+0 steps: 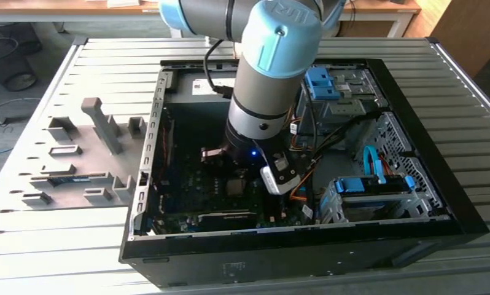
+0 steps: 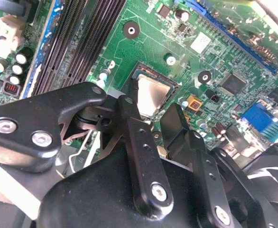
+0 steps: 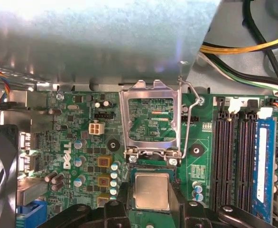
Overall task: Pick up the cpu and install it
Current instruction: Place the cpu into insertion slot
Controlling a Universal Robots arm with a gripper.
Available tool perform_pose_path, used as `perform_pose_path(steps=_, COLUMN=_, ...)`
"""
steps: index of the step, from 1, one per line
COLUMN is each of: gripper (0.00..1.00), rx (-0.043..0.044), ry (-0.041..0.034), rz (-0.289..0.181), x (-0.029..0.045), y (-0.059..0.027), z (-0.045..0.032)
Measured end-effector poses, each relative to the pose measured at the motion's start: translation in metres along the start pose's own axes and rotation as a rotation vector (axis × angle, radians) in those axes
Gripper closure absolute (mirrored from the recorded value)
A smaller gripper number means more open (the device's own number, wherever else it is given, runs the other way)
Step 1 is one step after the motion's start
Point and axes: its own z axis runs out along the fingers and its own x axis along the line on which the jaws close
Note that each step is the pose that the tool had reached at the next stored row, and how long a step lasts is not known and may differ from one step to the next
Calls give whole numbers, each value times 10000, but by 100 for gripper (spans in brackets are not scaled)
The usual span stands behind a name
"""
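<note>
A slatted metal bench (image 1: 65, 246) carries an open black computer case (image 1: 311, 265) lying on its side. A grey fixture tray (image 1: 73, 166) rests beside it, toward the exterior view's left. The Universal Robots arm (image 1: 269, 80) reaches straight down into the case, its wrist low over the green motherboard (image 3: 82, 142).

On the board, the black memory slots (image 3: 234, 161) run along one side of the processor area. The socket's metal load plate (image 3: 125, 118) stands swung open, with its wire lever (image 3: 190, 118) lifted alongside it. Both lie between the socket (image 3: 151, 169) and the case's sheet-metal wall.

The cpu (image 3: 152, 191) lies flat and level, its silver lid up, within the socket's dark frame and square to it. It lies clear of the raised load plate.

The gripper (image 2: 153, 111) is directly above the chip, which sits right between the fingers (image 2: 132, 118), not off to either side. The fingers are drawn in narrow against two opposite edges of the cpu and, as far as I can judge, grip it. The other two edges are free. The package is square, so it has no long axis. The fingers' closing line runs parallel to the load plate's hinge.
</note>
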Motion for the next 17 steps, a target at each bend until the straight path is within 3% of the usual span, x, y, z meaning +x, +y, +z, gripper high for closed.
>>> perform_pose_path(steps=6, gripper=54, rx=0, ry=155, rz=-1, x=-76, y=-4, z=18)
perform_pose_path(steps=17, gripper=54, rx=-2, ry=215, rz=-1, x=-112, y=-17, z=47)
